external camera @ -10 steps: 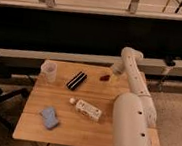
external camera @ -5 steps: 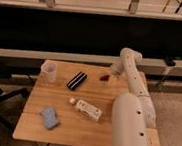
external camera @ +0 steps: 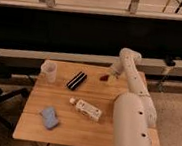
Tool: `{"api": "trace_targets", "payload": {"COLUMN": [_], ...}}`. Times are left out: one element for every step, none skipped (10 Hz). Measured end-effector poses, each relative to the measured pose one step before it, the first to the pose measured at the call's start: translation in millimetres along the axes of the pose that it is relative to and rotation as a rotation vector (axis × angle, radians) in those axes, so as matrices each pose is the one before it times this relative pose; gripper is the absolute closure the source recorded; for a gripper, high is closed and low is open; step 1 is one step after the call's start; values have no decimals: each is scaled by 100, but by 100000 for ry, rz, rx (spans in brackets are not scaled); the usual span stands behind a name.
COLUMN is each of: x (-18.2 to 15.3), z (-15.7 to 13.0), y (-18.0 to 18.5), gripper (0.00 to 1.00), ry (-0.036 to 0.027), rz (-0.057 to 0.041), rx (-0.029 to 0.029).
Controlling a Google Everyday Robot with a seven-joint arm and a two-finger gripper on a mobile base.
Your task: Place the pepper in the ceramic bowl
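The pepper (external camera: pixel 104 78) is a small dark red piece lying on the wooden table (external camera: pixel 77 131), near its far edge, right of the middle. My gripper (external camera: pixel 112 73) hangs at the end of the white arm (external camera: pixel 133 83), just right of the pepper and slightly above it, very close to it. I cannot tell whether it touches the pepper. The orange-red ceramic bowl is not visible in this view; it may be hidden behind the arm or out of view.
A black ribbed bar (external camera: pixel 76 79) lies left of the pepper. A clear plastic cup (external camera: pixel 49 70) stands at the far left. A white bottle (external camera: pixel 86 108) lies mid-table and a blue sponge (external camera: pixel 50 117) front left. A dark wall runs behind the table.
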Motion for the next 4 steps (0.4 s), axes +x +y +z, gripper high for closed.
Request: {"api": "trace_targets", "payload": {"x": [28, 43, -65, -99], "z": [-41, -22, -48, -48], "y": [23, 45, 33, 59], "gripper": [68, 78, 89, 98], "ry": [-30, -104, -188, -159], "rz": [-134, -102, -329, -584], "rx": [116, 15, 28, -75]}}
